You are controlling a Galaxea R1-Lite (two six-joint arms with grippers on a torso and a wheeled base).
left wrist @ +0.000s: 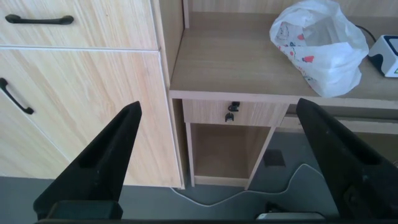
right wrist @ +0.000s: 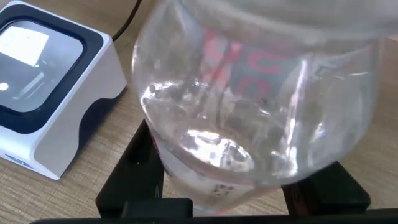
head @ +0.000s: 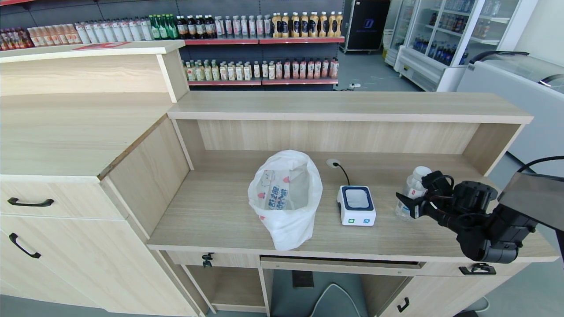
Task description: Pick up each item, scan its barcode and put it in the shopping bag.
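Observation:
A clear water bottle (head: 413, 187) with a white cap stands at the right of the wooden counter (head: 211, 207). My right gripper (head: 407, 203) is around its lower body, and the right wrist view shows the bottle (right wrist: 249, 112) pressed between the black fingers (right wrist: 134, 174). The white scanner (head: 356, 205) with a dark-framed window sits just left of the bottle. Further left, the white shopping bag (head: 285, 198) stands open with a printed packet (head: 275, 191) inside. My left gripper (left wrist: 217, 165) hangs open and empty above the counter's left front, near the cabinet.
A tall cabinet with black-handled drawers (head: 30, 202) rises on the left. The counter has a raised back shelf (head: 348, 108) and side walls. The scanner's cable (head: 341, 169) runs to a hole at the back. Shelves of drinks and fridges stand behind.

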